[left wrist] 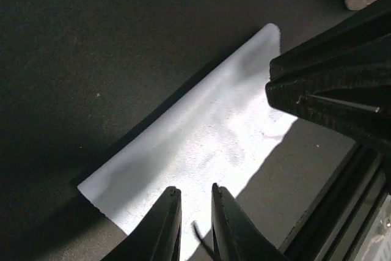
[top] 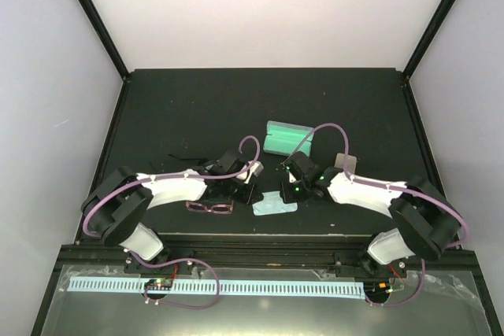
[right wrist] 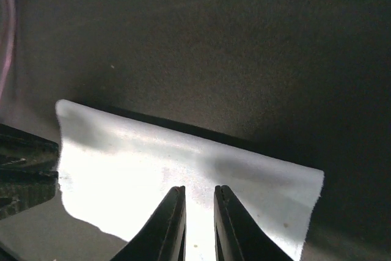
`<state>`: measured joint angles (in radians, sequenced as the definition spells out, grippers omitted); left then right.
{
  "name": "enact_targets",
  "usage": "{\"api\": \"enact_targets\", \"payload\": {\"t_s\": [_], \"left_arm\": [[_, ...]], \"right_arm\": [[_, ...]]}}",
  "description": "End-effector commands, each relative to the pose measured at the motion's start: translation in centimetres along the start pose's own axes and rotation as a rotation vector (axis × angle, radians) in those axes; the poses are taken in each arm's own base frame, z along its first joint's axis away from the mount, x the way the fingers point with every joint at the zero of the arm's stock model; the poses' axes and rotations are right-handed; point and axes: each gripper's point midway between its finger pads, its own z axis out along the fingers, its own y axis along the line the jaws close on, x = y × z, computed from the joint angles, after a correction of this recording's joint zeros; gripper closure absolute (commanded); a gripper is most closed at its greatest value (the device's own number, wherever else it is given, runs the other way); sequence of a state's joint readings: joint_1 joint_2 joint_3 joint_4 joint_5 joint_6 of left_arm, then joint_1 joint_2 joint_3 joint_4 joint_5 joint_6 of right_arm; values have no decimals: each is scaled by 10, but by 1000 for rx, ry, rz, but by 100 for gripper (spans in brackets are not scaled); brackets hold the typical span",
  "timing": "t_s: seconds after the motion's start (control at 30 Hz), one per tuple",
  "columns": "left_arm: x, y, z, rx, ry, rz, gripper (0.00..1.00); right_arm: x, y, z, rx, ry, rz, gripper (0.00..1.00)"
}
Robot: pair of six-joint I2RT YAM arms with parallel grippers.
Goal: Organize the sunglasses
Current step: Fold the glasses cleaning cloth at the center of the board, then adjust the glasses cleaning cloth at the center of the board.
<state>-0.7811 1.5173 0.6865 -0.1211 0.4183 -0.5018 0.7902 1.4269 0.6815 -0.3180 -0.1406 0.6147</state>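
Where the sunglasses lie: the pink-maroon sunglasses [top: 209,208] sit on the dark table [top: 197,108] near its front edge, just under the left arm's forearm and left of both grippers. Nothing touches them.
Seen only from the top camera: the sunglasses appear in this view alone; neither wrist camera catches them.
Faint mark: a thin black shape [top: 183,156] lies on the table behind the left arm, too faint to identify.
Cloth: a light blue cloth [top: 276,204] lies flat between the two grippers, right of the sunglasses and apart from them.
Left gripper [left wrist: 192,191]: over the cloth's left end, its jaws a narrow slit apart with cloth visible through the gap and nothing clamped.
Right gripper [right wrist: 200,189]: over the cloth's right end, its jaws likewise narrowly parted and holding nothing.
Wrist views add: each shows the other gripper's dark fingers at the cloth's end, detail the top camera blurs.
Farther back: a teal-green oblong item [top: 289,138] lies behind the cloth, and a beige case [top: 345,162] sits by the right arm's wrist.
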Motion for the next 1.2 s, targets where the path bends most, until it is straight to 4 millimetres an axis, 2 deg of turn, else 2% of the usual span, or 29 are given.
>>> {"api": "enact_targets", "payload": {"t_s": [0.0,0.1,0.2,0.33,0.43,0.6,0.67,0.83,1.17], "left_arm": [[-5,1,10,-18,-6,-21,84],[11,15,15,-72,31,-42,84],[25,33,14,-153,59,-67,84],[36,47,7,-229,72,-82,84],[38,45,-1,-238,68,-72,84],[24,17,-10,-148,26,-25,83],[19,12,-13,-147,8,-26,79],[17,16,-15,-204,-15,-66,68],[27,11,1,-179,21,-101,64]], "right_arm": [[-2,6,13,-5,-2,17,83],[10,-5,20,46,30,28,83],[22,-24,18,143,46,43,83],[30,-54,3,301,29,71,83],[29,-67,-11,384,0,80,83],[16,-50,-24,369,-43,42,79],[12,-40,-23,349,-46,19,77],[9,-33,-17,365,-36,-8,73],[24,-34,-4,360,13,-5,72]]}}
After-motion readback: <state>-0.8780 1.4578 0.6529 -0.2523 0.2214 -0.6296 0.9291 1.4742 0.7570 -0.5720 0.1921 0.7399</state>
